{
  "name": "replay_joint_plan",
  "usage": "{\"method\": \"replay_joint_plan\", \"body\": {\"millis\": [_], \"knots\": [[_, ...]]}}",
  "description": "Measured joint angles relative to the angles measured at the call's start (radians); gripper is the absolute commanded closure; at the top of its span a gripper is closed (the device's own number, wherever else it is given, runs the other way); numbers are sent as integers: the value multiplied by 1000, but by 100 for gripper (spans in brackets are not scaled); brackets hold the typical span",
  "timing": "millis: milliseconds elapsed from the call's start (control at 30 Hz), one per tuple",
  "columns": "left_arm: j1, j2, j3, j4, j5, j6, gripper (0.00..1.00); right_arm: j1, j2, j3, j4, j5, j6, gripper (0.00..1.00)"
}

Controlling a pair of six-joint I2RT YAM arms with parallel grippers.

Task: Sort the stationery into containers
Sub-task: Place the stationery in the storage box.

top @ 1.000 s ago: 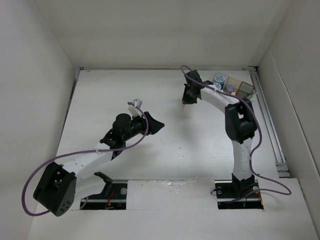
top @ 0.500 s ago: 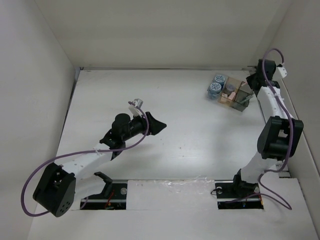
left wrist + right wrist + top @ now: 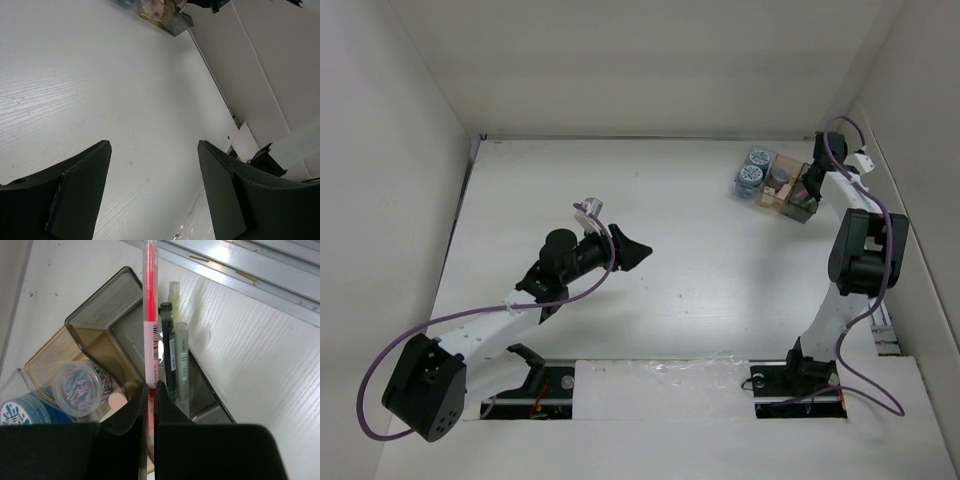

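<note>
The containers point(image 3: 776, 186) sit at the far right of the table: joined clear, tan point(image 3: 46, 359) and dark grey point(image 3: 102, 315) bins. Two blue rolls point(image 3: 754, 168) fill the left bins. A silvery-lavender cylinder point(image 3: 77, 387) stands in the tan bin. My right gripper point(image 3: 150, 388) hovers over the block, shut on a pink-red pen point(image 3: 150, 315) that points down into the dark grey bin. Beside it, in that bin, stand a yellow-green pen point(image 3: 174, 294) and two other pens. My left gripper point(image 3: 154, 146) is open over bare table at mid-left, with nothing between its fingers.
An aluminium rail point(image 3: 240, 267) runs along the table's right edge just behind the bins, and the white side wall point(image 3: 905, 200) rises close beyond it. The back wall point(image 3: 650, 70) closes off the far edge.
My right arm has swung from the table's far middle to the bins at far right, carrying the pink-red pen. The left jaws have opened wider; that arm barely moved.
</note>
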Motion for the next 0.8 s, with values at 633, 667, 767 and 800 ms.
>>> {"method": "replay_joint_plan", "body": {"millis": [633, 667, 767, 800], "knots": [[0, -15, 0, 0, -2, 0, 33, 138, 87, 24, -52, 293, -27, 62], [0, -16, -1, 1, -4, 0, 33, 142, 87, 25, -58, 303, -25, 57], [0, -19, -6, 0, -7, 0, 31, 143, 83, 31, -69, 329, -16, 41], [0, -19, -6, 0, -9, 0, 31, 143, 77, 32, -72, 333, -13, 38]]}}
